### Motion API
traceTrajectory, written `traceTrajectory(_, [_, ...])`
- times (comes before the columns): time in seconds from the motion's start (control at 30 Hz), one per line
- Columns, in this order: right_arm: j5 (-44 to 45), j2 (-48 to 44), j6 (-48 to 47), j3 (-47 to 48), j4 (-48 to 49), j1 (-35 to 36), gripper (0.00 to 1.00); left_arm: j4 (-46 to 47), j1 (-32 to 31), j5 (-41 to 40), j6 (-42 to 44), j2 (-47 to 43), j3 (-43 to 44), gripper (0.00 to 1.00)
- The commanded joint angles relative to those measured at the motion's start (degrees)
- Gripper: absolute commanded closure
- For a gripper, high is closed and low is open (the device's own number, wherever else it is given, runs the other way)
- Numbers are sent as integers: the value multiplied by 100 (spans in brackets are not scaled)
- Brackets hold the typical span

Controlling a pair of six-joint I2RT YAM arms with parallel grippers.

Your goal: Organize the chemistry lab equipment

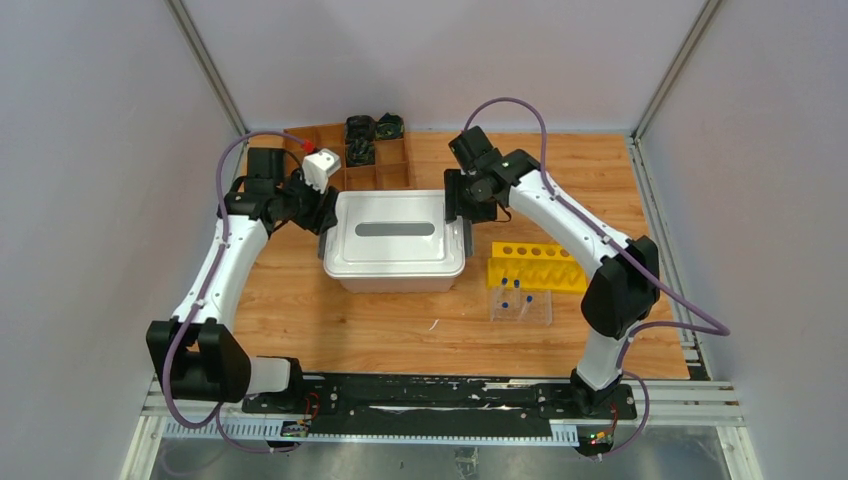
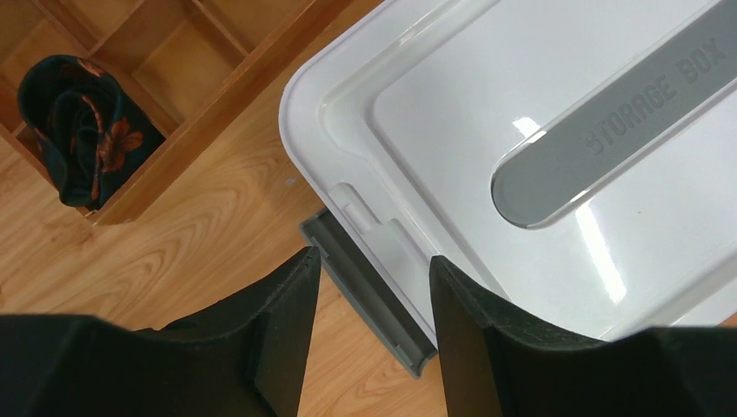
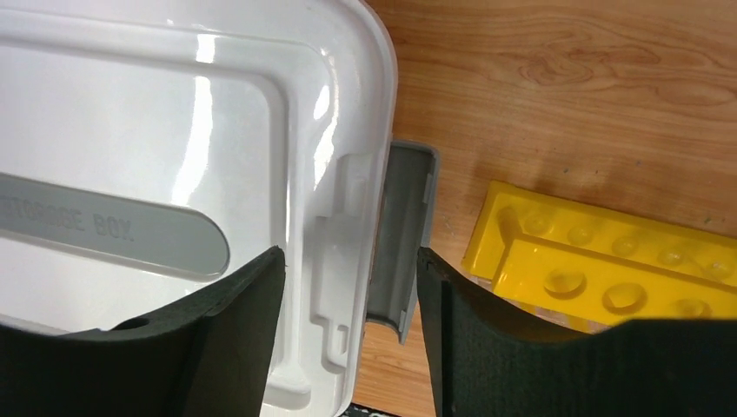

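**Jaws.** The left gripper is standing half apart and holding nothing. It is straddling the left-end latch of the white lid, with wood showing between the outer finger and the latch. The right gripper is likewise standing half apart. It is bracketing the lid's rim and the right-end latch; whether it is touching them cannot be told.

**Axis.** Each grey latch is running along a short end of the lid, and each pair of jaws is sitting across it.

**Task items.** The yellow tube rack is lying on the table just right of the bin, with its long axis running left to right. The clear tray, holding the blue-capped tubes, is sitting just in front of the rack. Both are lying nearer the right arm.

**Step, as judged.** Both latches are already released, and the equipment is not yet stowed.
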Motion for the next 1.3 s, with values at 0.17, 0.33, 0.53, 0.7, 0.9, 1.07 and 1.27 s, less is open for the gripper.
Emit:
traceTrajectory(0.17, [-525,-993,-260,249,-77,-208,19,324,-72,-272,-23,148,-185,46])
traceTrajectory(0.33, [-1260,-1715,-43,-1422,1044,-591,11,368,-69,-282,-59,92,-159,45])
traceTrajectory(0.53, [-2257,-2278,753,-3209,3252,-941,3,378,-71,-276,-51,-3,-155,44])
traceTrajectory(0.7, [-2512,-2079,873,-3394,3694,-938,2,435,-74,-278,-57,-3,-217,43])
traceTrajectory(0.9, [-2930,-1672,1141,-3688,4395,-941,2,486,-67,-232,-85,-6,-242,44])
traceTrajectory(1.07, [-3357,-1305,1381,-3813,4740,-934,2,481,-66,-225,-59,-14,-251,44])
traceTrajectory(1.27, [-3347,-1447,1432,-4006,4829,-936,7,496,-71,-188,-26,15,-292,45])
